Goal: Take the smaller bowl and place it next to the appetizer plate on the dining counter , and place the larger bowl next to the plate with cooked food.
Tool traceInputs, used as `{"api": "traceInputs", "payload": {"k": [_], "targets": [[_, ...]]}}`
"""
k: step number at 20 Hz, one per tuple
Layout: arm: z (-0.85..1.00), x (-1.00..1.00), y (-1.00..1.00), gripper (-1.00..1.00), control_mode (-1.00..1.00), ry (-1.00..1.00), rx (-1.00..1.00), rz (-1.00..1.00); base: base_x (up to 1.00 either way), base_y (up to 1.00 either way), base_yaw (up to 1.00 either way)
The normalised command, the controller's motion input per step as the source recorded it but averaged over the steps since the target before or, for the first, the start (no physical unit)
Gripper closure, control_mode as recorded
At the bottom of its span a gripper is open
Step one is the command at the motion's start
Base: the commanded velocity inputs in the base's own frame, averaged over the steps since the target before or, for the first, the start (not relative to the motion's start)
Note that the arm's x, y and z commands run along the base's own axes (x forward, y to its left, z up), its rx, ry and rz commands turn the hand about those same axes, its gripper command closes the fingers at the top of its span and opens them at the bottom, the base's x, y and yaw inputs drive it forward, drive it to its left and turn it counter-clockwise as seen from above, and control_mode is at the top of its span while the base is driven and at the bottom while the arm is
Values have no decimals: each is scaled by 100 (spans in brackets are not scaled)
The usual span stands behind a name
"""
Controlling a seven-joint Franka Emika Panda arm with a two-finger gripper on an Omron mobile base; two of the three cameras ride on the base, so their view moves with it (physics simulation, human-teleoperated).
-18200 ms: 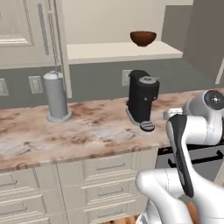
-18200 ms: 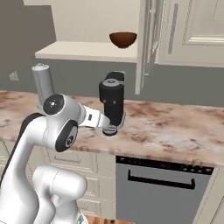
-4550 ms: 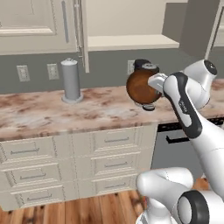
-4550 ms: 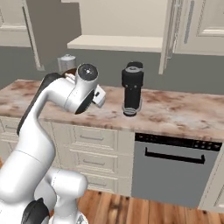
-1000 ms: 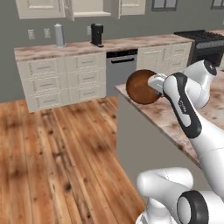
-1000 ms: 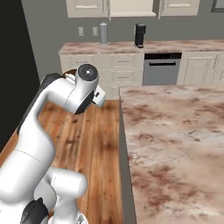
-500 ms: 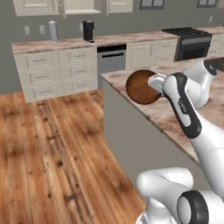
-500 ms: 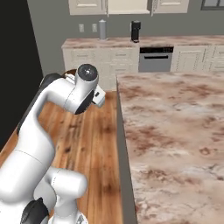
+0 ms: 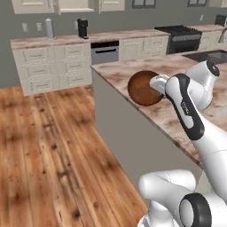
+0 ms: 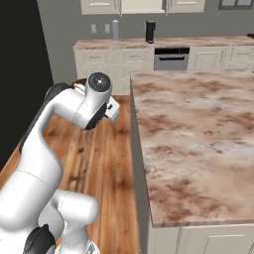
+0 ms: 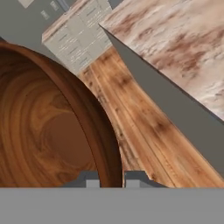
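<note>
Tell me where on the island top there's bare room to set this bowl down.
The dining counter lies bare across the stretch in the right base view, from its near corner to the far edge facing the dishwasher. The smaller bowl, clamped in the gripper, hangs off its corner.

Fingers (image 11: 89,179) pinch smaller bowl (image 11: 43,131) rim (seemingly); dining counter (image 11: 175,48) beyond.

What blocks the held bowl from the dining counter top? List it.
Nothing visible does. The smaller bowl is gripped at its rim by the fingers, just beside the dining counter. The appetizer plate isn't in sight, so the rest of the path can't be judged.
</note>
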Motion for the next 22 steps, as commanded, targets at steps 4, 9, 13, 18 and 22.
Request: {"api": "traceInputs", "payload": {"k": [4, 9, 13, 18, 22], "targets": [[0, 0, 0, 100, 100, 0, 0, 0, -100, 0, 0], [0, 0, 0, 100, 100, 0, 0, 0, -95, -3, -2], [0, 0, 0, 100, 100, 0, 0, 0, -41, -50, -3], [0, 0, 0, 100, 100, 0, 0, 0, -30, -82, -1], [0, 0, 0, 100, 100, 0, 0, 0, -10, -78, -2]]}}
